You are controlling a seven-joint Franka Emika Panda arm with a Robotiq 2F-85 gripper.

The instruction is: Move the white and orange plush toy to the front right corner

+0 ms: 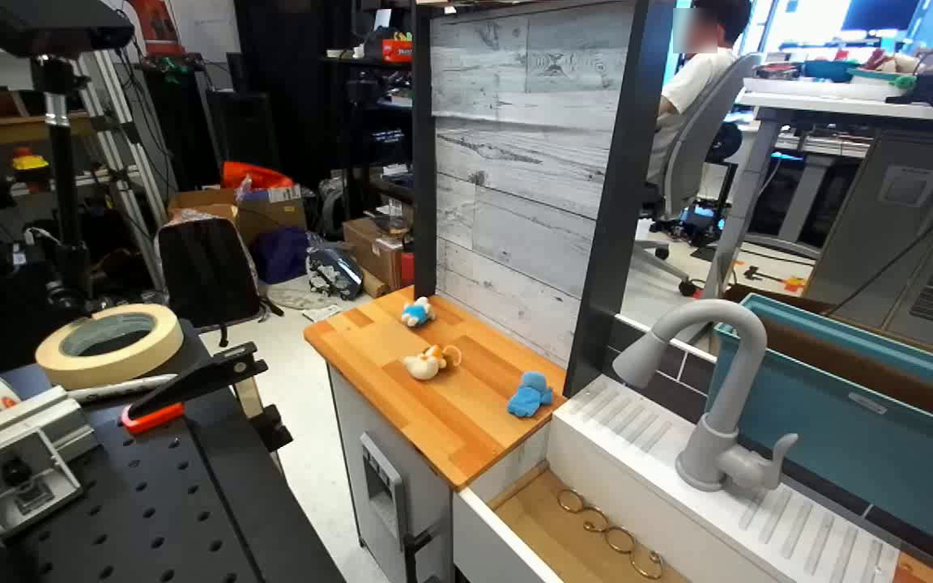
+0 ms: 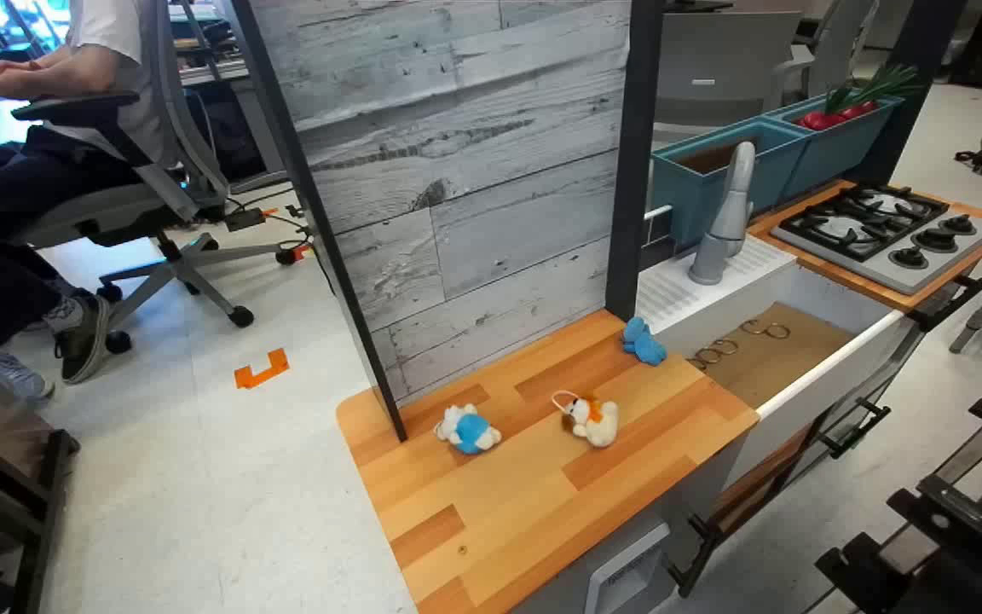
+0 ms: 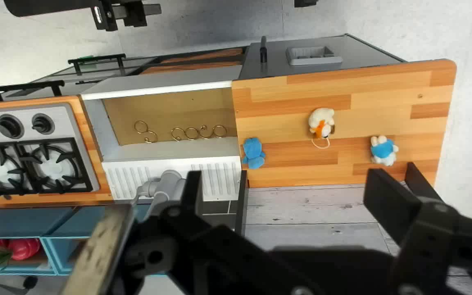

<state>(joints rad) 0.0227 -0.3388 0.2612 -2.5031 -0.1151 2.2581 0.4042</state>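
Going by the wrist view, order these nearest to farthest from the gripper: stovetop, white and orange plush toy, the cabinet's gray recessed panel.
1. White and orange plush toy: up-frame from the gripper, slightly right.
2. Gray recessed panel: toward the top edge.
3. Stovetop: at the left edge.

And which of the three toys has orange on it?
The cream toy lying between the blue toy and the white-and-blue toy; neither of those shows orange.
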